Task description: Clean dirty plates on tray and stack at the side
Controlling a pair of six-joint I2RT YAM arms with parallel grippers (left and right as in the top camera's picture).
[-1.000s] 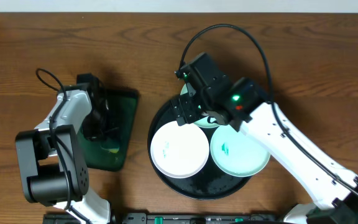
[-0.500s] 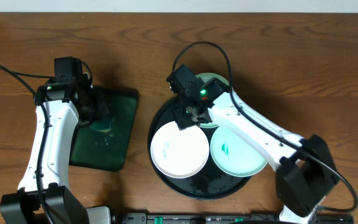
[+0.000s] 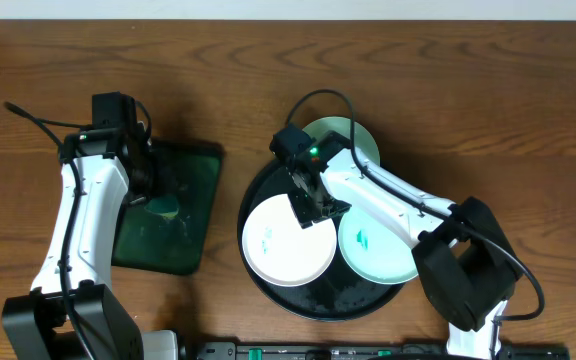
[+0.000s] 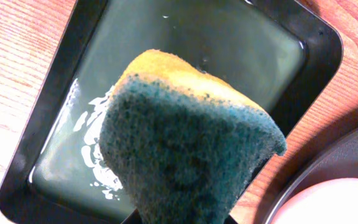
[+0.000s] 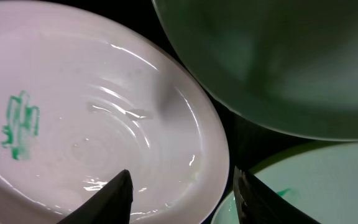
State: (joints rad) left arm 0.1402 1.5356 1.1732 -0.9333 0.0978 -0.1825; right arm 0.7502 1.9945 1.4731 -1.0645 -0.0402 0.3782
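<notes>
Three plates sit at the round black tray (image 3: 258, 290). A white plate (image 3: 286, 248) with a teal smear (image 5: 20, 121) lies front left and a mint plate (image 3: 378, 250) front right. The third plate (image 3: 353, 140) rests at the back, over the tray's rim. My right gripper (image 3: 313, 205) is low over the white plate's right edge. In the right wrist view its jaws (image 5: 182, 174) stand open with that rim between them. My left gripper (image 3: 156, 192) is shut on a yellow and dark green sponge (image 4: 185, 143), which hides its fingers.
A dark green rectangular tray (image 3: 193, 245) holding a little water lies left of the round tray, under the sponge. The round tray's rim (image 4: 328, 168) is close to the green tray's right side. Bare wooden table surrounds both.
My right gripper moved from the back of the round tray forward onto the white plate's edge, and its jaws narrowed. The left arm swung round and now holds the sponge still over the green tray.
</notes>
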